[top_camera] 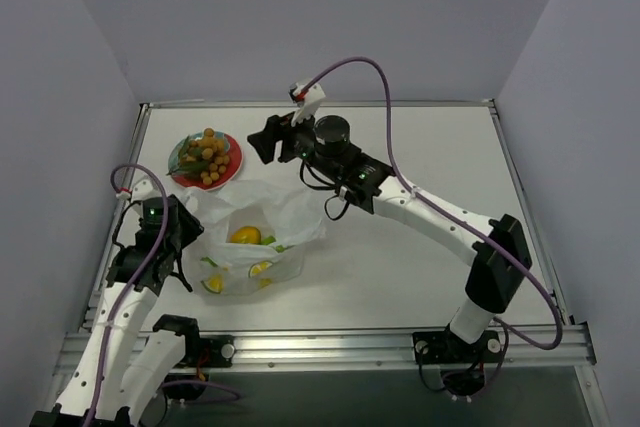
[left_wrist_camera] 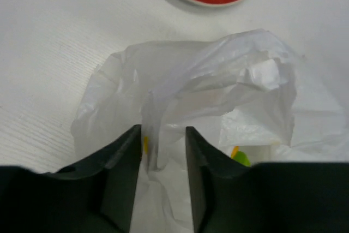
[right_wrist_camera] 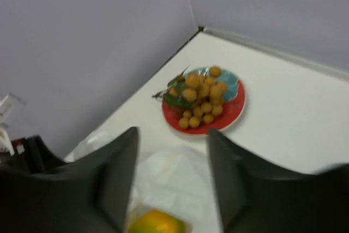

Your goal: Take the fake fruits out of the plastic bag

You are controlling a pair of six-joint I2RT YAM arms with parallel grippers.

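Bag (top_camera: 290, 209) lies crumpled near the table's (top_camera: 420, 177) front left corner, thin and see-through, yellow and green fruits (top_camera: 246, 236) inside. Left gripper (left_wrist_camera: 162, 135) sits narrow around a fold; right gripper (right_wrist_camera: 172, 135) is wide.

A round plate (top_camera: 236, 161), red with a teal patch, sits in the upper left of the overhead view. It is near the far left corner of a white table (top_camera: 440, 277). Pale grey walls (top_camera: 300, 17) enclose the table at the left, right and top of the frame. A metal rail (top_camera: 330, 347) runs across the bottom. In the right wrist view the plate lies at centre frame, close to where two walls meet.
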